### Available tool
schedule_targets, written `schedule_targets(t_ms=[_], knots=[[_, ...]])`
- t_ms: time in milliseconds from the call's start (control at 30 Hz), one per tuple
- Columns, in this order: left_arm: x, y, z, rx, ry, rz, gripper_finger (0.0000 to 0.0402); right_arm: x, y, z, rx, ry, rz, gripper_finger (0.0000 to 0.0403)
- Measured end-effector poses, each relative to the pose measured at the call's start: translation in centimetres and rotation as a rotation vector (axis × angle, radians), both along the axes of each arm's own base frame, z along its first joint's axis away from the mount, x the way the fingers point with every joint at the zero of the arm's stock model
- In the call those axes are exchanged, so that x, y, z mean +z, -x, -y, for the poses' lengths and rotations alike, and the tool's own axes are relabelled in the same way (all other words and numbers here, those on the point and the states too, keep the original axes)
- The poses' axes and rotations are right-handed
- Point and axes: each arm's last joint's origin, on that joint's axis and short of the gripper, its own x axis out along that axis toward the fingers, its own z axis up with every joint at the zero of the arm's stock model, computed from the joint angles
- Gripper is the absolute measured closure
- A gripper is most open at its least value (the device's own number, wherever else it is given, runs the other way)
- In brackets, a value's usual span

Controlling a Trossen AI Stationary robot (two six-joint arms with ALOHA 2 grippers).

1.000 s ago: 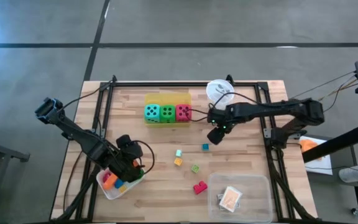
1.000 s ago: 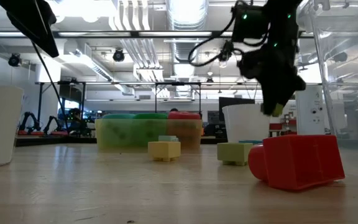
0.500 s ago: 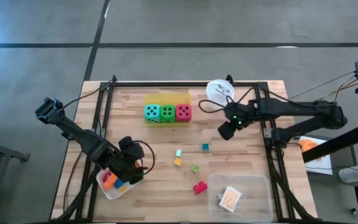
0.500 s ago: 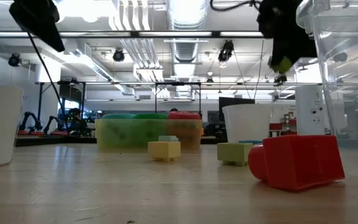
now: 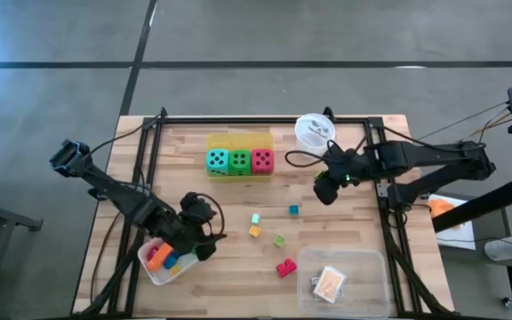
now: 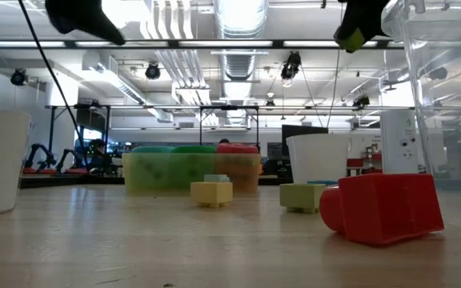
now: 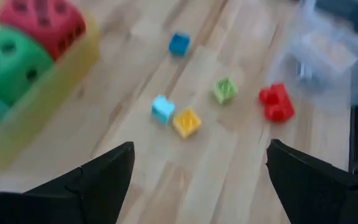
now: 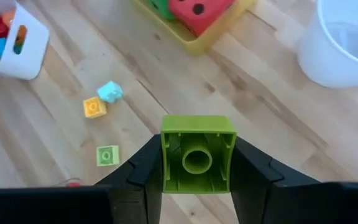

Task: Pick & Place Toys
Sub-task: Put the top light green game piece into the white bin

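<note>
My right claw (image 8: 197,186) grips a green block (image 8: 197,160); some blocks fill the white tray (image 5: 149,269), five lie loose mid-table.

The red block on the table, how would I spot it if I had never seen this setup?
Start at the clear tray in the table's near right corner. Just off its left edge lies the red block, nearer the table's front edge than the other loose pieces. Its neighbours, the green block and orange block, are smaller single cubes; it alone is red and stepped.
</note>
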Motion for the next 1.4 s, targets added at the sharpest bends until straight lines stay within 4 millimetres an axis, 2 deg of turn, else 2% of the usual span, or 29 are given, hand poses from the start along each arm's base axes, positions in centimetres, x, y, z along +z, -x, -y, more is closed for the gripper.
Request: schedule_targets(t_ms=[167,333,467,633,767,900,1000,1067,1133,1233,1400], knots=[[1.1,-0.6,0.1,0.018,-0.053,0.129,0.0049,0.3,-0.2,-1.1,0.032,0.013,0.045,0.0277],[3.8,-0.9,0.2,0.019,-0.015,0.225,0.0049,0.3,-0.2,-2.2,0.065,0.024,0.061,0.0277],[5.5,-1.1,0.2,0.024,0.012,0.272,0.0049,0.7,-0.8,-3.1,0.103,0.031,0.148,0.0277],[7.1,-1.5,0.7,-0.093,-0.080,0.352,0.0049,2.7,-2.2,-5.9,0.230,0.096,0.451,0.0277],[8.4,-2.0,2.0,-0.186,-0.127,0.532,0.0049,4.4,-2.6,-8.3,0.327,0.182,0.684,0.0277],[9.0,-2.7,2.0,-0.123,-0.025,0.700,0.0049,4.8,-3.0,-10.4,0.417,0.283,0.804,0.0277],[8.7,-3.2,1.5,-0.068,0.145,0.789,0.0049,4.3,-3.6,-11.6,0.499,0.370,0.803,0.0277],[8.6,-3.5,1.2,-0.126,0.223,0.823,0.0049,3.6,-4.3,-12.1,0.545,0.424,0.769,0.0277],[8.6,-3.6,1.3,-0.262,0.139,0.829,0.0049,2.8,-5.0,-12.5,0.544,0.418,0.749,0.0277],[8.1,-3.2,1.8,-0.386,-0.176,0.759,0.0049,1.7,-6.3,-13.2,0.478,0.327,0.769,0.0277],[6.9,-2.6,3.1,-0.395,-0.709,0.565,0.0049,1.2,-8.0,-14.4,0.436,0.162,0.891,0.0277]])
